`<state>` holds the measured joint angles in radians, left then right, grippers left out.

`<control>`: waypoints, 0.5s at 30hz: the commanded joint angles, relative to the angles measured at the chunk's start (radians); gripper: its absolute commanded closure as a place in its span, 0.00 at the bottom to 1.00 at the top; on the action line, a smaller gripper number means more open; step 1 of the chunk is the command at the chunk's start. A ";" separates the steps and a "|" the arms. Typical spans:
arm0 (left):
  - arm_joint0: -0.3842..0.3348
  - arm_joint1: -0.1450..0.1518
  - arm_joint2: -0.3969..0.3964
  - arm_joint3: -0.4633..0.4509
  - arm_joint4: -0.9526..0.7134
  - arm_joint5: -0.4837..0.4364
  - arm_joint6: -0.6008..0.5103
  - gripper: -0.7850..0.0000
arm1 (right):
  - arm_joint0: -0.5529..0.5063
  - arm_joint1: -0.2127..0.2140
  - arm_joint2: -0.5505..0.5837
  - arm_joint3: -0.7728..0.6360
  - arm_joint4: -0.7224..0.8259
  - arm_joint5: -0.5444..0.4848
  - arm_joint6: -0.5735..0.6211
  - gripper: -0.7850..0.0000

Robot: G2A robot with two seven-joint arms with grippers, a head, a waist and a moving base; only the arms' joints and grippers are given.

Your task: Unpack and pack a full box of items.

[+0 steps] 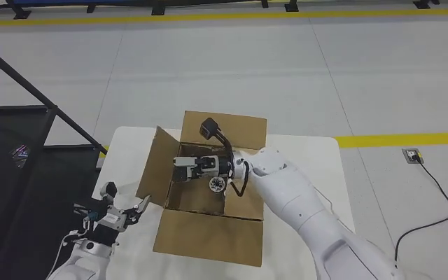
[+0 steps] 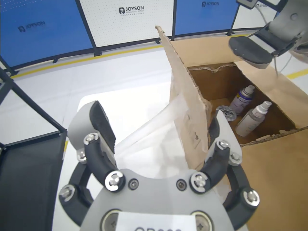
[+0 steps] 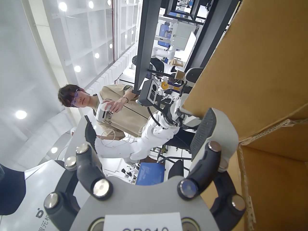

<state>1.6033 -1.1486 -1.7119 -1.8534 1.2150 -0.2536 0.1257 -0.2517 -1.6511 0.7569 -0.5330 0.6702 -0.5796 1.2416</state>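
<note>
Brown cardboard box (image 1: 210, 238) sits open in the middle of the white counter (image 1: 308, 157), its flaps spread outward. The right hand (image 1: 180, 170) is over the opening, near a small round white ridged piece (image 1: 217, 184) on the box floor. The left hand (image 1: 128, 197) is just beside the box's left flap (image 1: 150, 168).

From the left wrist, the left hand (image 2: 156, 114) is spread wide and empty, with the raised flap's edge standing between its fingers. Two pale spray bottles with white caps (image 2: 241, 99) lean inside the box.

From the right wrist, the right hand (image 3: 148, 123) is released and holds nothing, with cardboard just beside one finger (image 3: 204, 131).
</note>
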 commanded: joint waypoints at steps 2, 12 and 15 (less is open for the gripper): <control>-0.002 0.000 -0.028 0.014 -0.038 0.001 -0.015 0.00 | -0.019 0.027 0.026 -0.046 -0.040 -0.005 -0.006 0.00; -0.026 0.004 -0.025 0.106 0.038 0.008 -0.075 0.00 | -0.240 0.177 0.239 -0.437 -0.237 -0.064 -0.066 0.00; -0.045 0.002 -0.002 0.136 0.044 0.019 -0.094 0.00 | -0.368 0.220 0.341 -0.635 -0.325 -0.057 -0.114 0.00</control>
<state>1.5648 -1.1461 -1.7206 -1.7279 1.2602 -0.2373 0.0378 -0.5664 -1.4455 1.0594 -1.0803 0.3834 -0.6456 1.1461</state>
